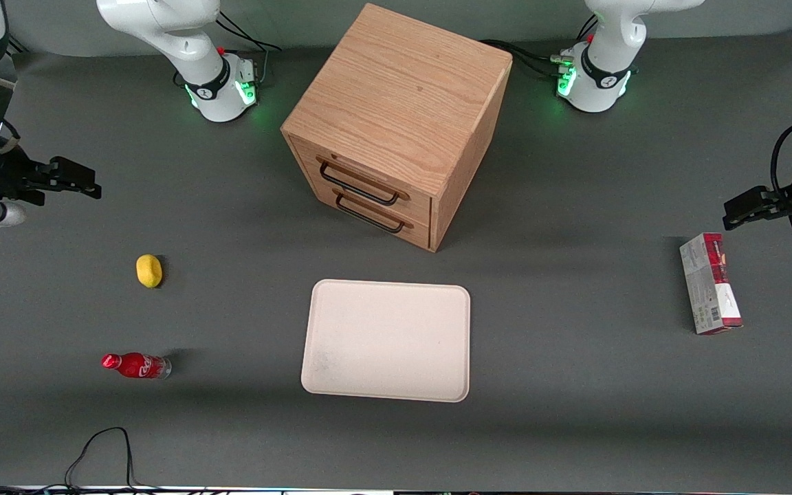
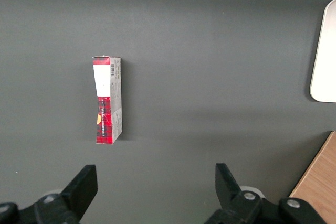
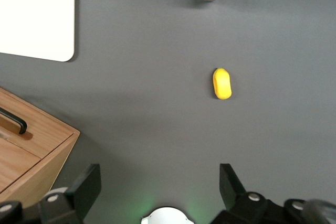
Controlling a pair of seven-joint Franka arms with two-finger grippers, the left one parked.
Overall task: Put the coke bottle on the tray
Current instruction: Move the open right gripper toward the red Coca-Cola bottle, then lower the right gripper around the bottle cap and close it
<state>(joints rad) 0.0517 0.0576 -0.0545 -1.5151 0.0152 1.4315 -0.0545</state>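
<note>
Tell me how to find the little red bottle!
Start at the big flat cream tray, then look toward the working arm's end of the grey table. The small red coke bottle lies there, nearer the front camera than the yellow lemon. The open gripper hovers far above.

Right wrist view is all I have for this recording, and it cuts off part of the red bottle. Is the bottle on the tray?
Observer: No. The front view shows the coke bottle on the table, apart from the tray, toward the working arm's end.
Operator: Is anything on the tray already?
Observer: Nothing. Its whole surface is bare.
Operator: Where is the gripper relative to the bottle?
Observer: The gripper is open and holds nothing. It is farther from the front camera than the lemon, and the lemon is farther from it than the bottle.
</note>
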